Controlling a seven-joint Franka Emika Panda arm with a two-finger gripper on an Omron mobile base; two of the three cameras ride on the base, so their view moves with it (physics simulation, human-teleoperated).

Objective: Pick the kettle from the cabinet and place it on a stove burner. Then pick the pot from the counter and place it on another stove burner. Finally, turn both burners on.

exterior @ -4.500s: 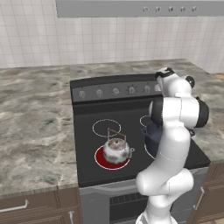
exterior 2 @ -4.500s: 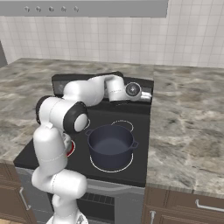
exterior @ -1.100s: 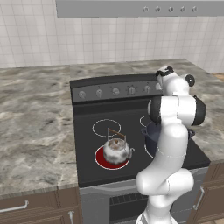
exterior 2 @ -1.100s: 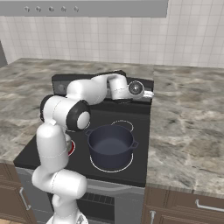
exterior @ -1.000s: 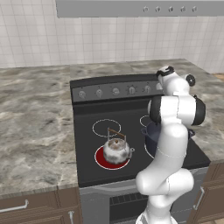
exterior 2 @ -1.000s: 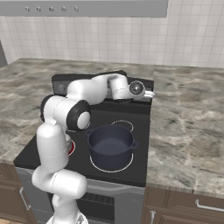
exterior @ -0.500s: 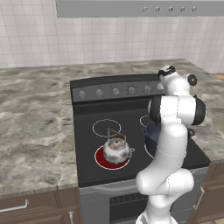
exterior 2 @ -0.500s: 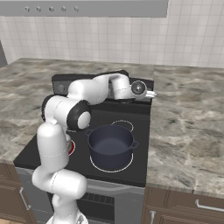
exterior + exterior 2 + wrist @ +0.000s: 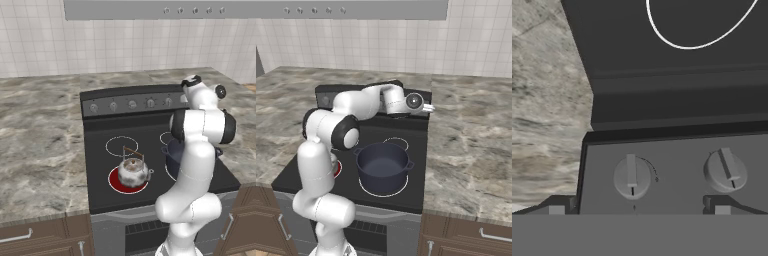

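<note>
The silvery kettle stands on the front left burner, which glows red. The dark blue-grey pot sits on the front right burner, whose ring shows no glow; in the left base view my arm hides most of the pot. My gripper is at the right end of the stove's control panel. In the hand view the gripper is open, and a knob lies between its fingertips, untouched. A second knob sits beside it. The cabinet is in view under the counter.
The marble counter flanks the stove on both sides, wide to the right as well. A range hood hangs above. Brown drawers run under the counter. The rear burner rings are bare.
My hand has crept a little to the right along the control panel, jaws still wide. The kettle, the pot and the red burner are unchanged.
</note>
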